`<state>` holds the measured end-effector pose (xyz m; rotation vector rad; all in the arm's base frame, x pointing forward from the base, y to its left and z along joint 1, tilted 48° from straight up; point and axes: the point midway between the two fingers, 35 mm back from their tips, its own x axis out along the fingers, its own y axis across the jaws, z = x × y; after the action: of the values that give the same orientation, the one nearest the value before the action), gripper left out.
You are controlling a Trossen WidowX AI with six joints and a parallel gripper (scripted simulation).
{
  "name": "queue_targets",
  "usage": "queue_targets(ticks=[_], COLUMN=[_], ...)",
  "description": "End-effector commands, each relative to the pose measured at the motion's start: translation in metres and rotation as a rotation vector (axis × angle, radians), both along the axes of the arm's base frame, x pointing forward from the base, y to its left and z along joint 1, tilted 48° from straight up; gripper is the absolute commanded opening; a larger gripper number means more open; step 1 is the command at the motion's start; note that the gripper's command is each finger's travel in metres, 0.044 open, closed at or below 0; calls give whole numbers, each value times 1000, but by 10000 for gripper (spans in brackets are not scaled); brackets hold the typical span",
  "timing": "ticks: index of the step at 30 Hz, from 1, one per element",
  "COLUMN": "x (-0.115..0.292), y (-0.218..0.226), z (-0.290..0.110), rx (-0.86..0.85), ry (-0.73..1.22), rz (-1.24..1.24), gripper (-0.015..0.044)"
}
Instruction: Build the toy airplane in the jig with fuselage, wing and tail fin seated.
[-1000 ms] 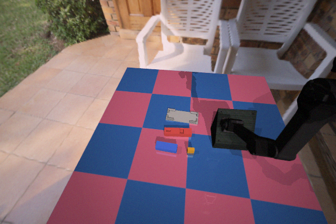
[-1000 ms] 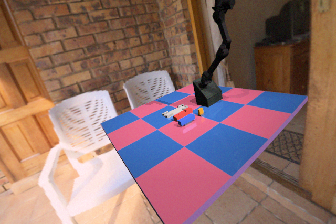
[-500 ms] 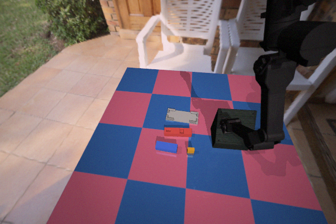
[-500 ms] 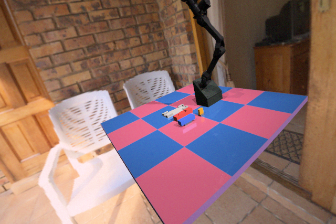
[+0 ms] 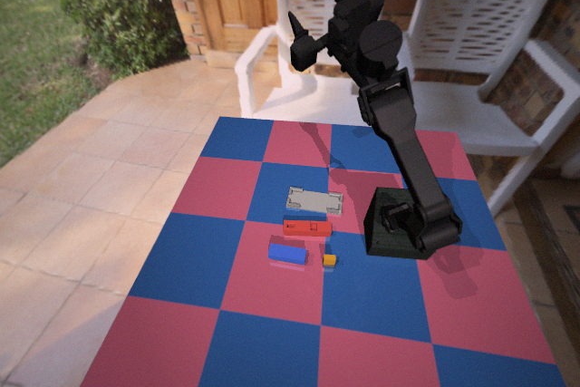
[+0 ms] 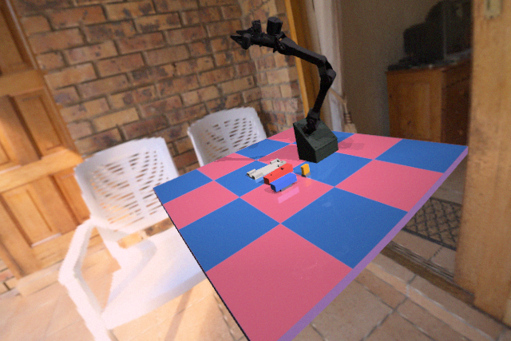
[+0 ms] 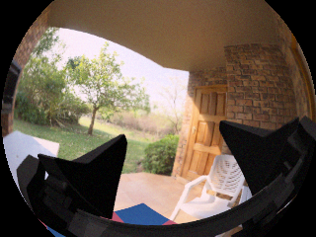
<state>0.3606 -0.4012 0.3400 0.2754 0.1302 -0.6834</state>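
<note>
The grey jig cradle (image 5: 314, 200) (image 6: 263, 172) lies on the table with nothing in it. The red fuselage (image 5: 319, 228) (image 6: 278, 174) lies beside it, its two sockets facing up. The blue wing (image 5: 287, 254) (image 6: 283, 183) lies on the table beside the fuselage, apart from it. The small yellow tail fin (image 5: 329, 259) (image 6: 305, 169) stands on the table near one end of the wing. Tabs on the wing and fin cannot be made out. My gripper (image 5: 310, 2) (image 6: 233, 35) (image 7: 174, 132) is open and empty, high above the table, pointing away outward; no part shows in the wrist view.
The arm's dark base block (image 5: 381, 246) (image 6: 307, 149) stands on the checkered table (image 5: 271, 345) (image 6: 280, 279), to the right of the parts in the top view. White chairs (image 5: 473, 106) (image 6: 124, 180) stand beyond the table edge.
</note>
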Motion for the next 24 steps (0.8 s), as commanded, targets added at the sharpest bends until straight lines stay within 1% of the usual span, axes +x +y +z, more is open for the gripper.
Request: queue_targets(ticks=[1,7,13,18,24], x=[24,55,67,59,29], y=[28,92,167,238,322], z=[-46,-123,-192,-245,-294], rx=[72,188,294,390,512], ry=[101,286,464,612,776], rz=[107,323,556,767,1019], gripper=[440,440,440,440,440])
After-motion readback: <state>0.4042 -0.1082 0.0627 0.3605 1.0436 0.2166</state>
